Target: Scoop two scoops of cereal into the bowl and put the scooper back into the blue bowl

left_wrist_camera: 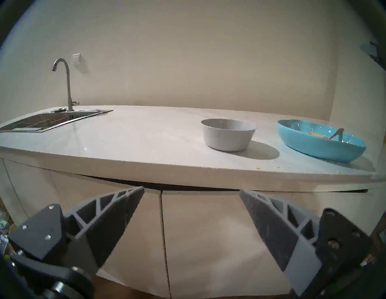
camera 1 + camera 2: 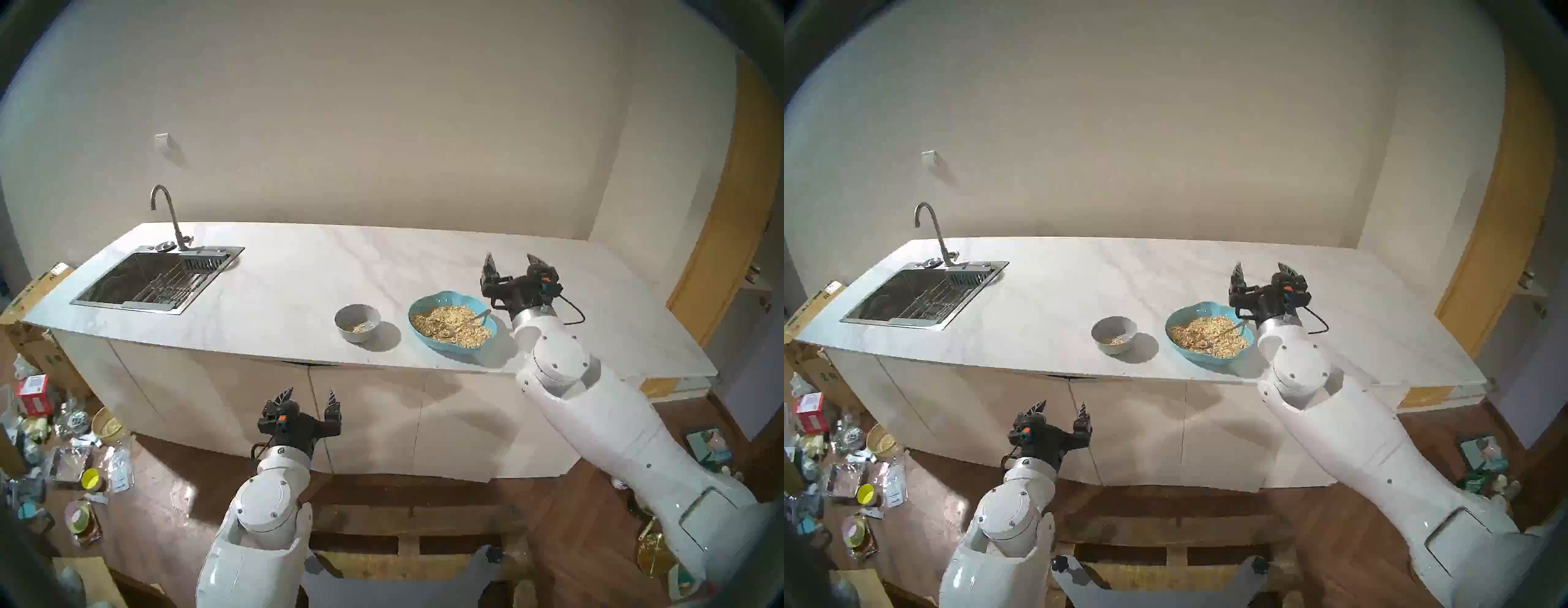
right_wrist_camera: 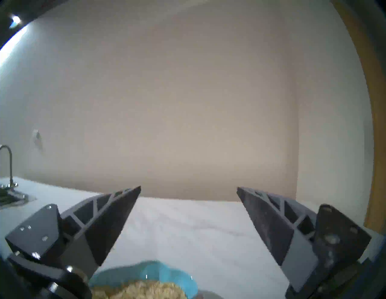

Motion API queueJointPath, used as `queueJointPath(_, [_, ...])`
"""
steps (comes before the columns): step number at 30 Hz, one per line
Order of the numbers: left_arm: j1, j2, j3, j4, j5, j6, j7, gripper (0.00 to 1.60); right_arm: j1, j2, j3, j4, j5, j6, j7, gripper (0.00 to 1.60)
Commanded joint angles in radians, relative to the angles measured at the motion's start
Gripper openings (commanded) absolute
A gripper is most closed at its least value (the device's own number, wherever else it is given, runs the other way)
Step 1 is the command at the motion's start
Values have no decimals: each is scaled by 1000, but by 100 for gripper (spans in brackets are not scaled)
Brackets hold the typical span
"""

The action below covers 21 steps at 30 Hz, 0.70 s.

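Right gripper: jaws spread wide with nothing between them; it hangs above the counter just beyond the far right rim of the blue bowl, clear of the dish.
Left gripper: also wide open and empty, parked low in front of the cabinet doors, near side, out of the way.
Scooper: lies in the blue bowl, head buried in the cereal, handle leaning on the right rim, an easy spot to grasp from.
Bowl: the small grey one stands left of the blue bowl, apart from it; a little cereal sits at its bottom.
Stray flakes: a few on the counter's near edge.
Progress: judged done or nearly so, since the scooper is back.
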Motion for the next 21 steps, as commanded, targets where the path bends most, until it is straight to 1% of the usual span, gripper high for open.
queueJointPath(1, [-5, 0, 3, -28, -2, -6, -5, 160, -66, 31, 33, -93, 30, 28, -65, 160])
queueJointPath(6, [-5, 0, 3, -28, -2, -6, -5, 160, -111, 46, 63, -126, 42, 34, -98, 160])
queueJointPath(11, [-5, 0, 3, -27, -2, -6, -4, 160, -124, 52, 79, -134, 41, 46, -113, 160])
queueJointPath(12, [-5, 0, 3, -27, -2, -6, -4, 160, -125, 54, 78, -135, 30, 44, -119, 160])
queueJointPath(14, [-5, 0, 3, -27, -2, -6, -4, 160, -133, 55, 78, -139, 12, 24, -132, 160])
queueJointPath(15, [-5, 0, 3, -27, -2, -6, -4, 160, -147, 45, 94, -143, 35, -19, -128, 160])
queueJointPath(21, [-5, 0, 3, -28, -2, -6, -5, 160, -152, 43, 97, -142, 30, -31, -128, 160])
